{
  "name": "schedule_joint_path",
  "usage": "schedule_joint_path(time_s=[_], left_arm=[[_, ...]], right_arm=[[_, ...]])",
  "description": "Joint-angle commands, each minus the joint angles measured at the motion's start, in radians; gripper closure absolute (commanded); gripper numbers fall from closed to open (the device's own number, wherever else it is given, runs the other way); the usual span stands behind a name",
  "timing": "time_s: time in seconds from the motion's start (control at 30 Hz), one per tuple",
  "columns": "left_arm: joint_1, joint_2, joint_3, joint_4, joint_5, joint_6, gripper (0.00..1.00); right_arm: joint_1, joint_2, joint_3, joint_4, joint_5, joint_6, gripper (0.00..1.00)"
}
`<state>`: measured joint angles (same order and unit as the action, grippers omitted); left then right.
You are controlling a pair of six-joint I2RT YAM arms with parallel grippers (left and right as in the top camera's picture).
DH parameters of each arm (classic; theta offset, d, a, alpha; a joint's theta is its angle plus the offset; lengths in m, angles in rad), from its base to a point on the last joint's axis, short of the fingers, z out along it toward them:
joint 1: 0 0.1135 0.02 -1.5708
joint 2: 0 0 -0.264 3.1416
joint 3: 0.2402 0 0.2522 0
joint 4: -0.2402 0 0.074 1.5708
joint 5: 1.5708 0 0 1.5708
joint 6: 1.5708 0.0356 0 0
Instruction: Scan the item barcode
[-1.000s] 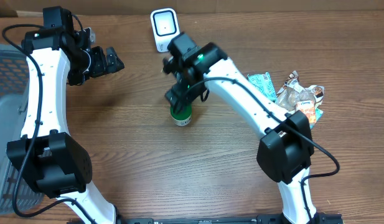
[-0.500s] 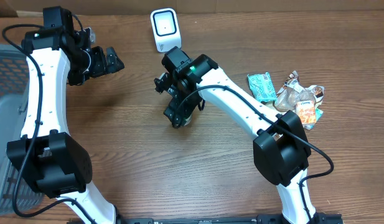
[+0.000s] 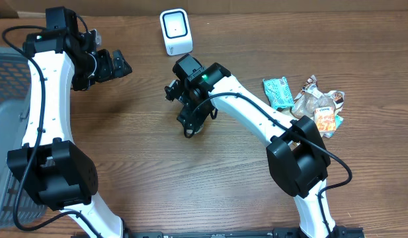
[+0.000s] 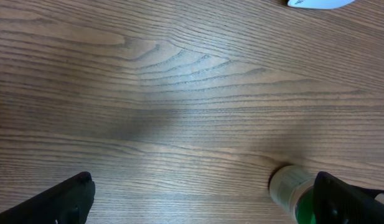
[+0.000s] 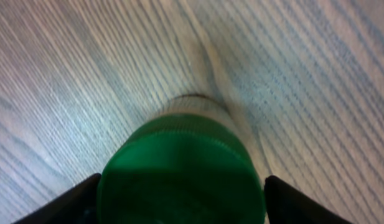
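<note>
Wood-grain brown runs across the whole surface [image 3: 124, 158] in the overhead view. The white barcode scanner [image 3: 175, 30] stands at 12 o'clock, its window turned toward the middle, so I judge an item must be lifted and shown to it. My right pincer [image 3: 192, 122] is low over the spot at 6 o'clock from the scanner and hides the bottle beneath it. My left pincer [image 3: 114, 64] hangs at 10 o'clock, well apart, which leaves the work to the other arm. Crumpled snack packets [image 3: 309, 102] lie at 3 o'clock and a grey basket [image 3: 5, 132] at 9 o'clock. The print on the packets is too small to read.

From the left wrist, my fingers stand wide with only bare wood between them. At 4 o'clock the small pale bottle [image 4: 290, 186] stands on the surface. Its label is illegible.

From the right wrist, the green cap [image 5: 182, 168] fills the lower frame, upright, with one finger just beside each flank. I cannot tell whether they press it or only straddle it. Taking it by the cap would leave the body free to be shown. No barcode or writing shows here.
</note>
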<state>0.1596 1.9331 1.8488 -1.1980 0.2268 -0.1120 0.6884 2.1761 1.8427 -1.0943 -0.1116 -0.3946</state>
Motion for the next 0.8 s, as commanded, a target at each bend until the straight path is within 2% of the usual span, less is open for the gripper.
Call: schedule_joint_path(time_s=[0.0,0.2,0.27,0.4,0.47,0.6,0.63,0.73,0.77], left_arm=[[0.008,-0.002,0.017,-0.002,-0.010,0.011,0.01],[0.008,-0.002,0.017,-0.002,-0.010,0.011,0.00],[0.008,-0.002,0.017,-0.002,-0.010,0.011,0.01],[0.008,-0.002,0.017,-0.002,-0.010,0.011,0.01],[0.008,-0.002,0.017,-0.002,-0.010,0.011,0.01],[0.008,-0.002,0.017,-0.002,-0.010,0.011,0.01],[0.008,-0.002,0.017,-0.002,-0.010,0.011,0.01],[0.008,-0.002,0.017,-0.002,-0.010,0.011,0.01],[0.008,-0.002,0.017,-0.002,-0.010,0.011,0.01]], right_arm=[[0.002,-0.006,0.000,0.016,0.007,0.083,0.30],[0.002,-0.006,0.004,0.027,0.031,0.267,0.50],[0.002,-0.007,0.005,0.026,0.039,0.324,0.52],[0.002,-0.007,0.005,0.021,0.109,0.523,0.51],[0.000,-0.007,0.005,0.003,0.172,0.682,0.42],[-0.016,-0.008,0.006,-0.031,0.200,0.908,0.44],[-0.021,-0.008,0.006,-0.034,0.199,0.959,0.50],[-0.029,-0.008,0.006,-0.030,0.166,1.151,0.76],[-0.030,-0.008,0.006,-0.029,0.158,1.224,0.78]])
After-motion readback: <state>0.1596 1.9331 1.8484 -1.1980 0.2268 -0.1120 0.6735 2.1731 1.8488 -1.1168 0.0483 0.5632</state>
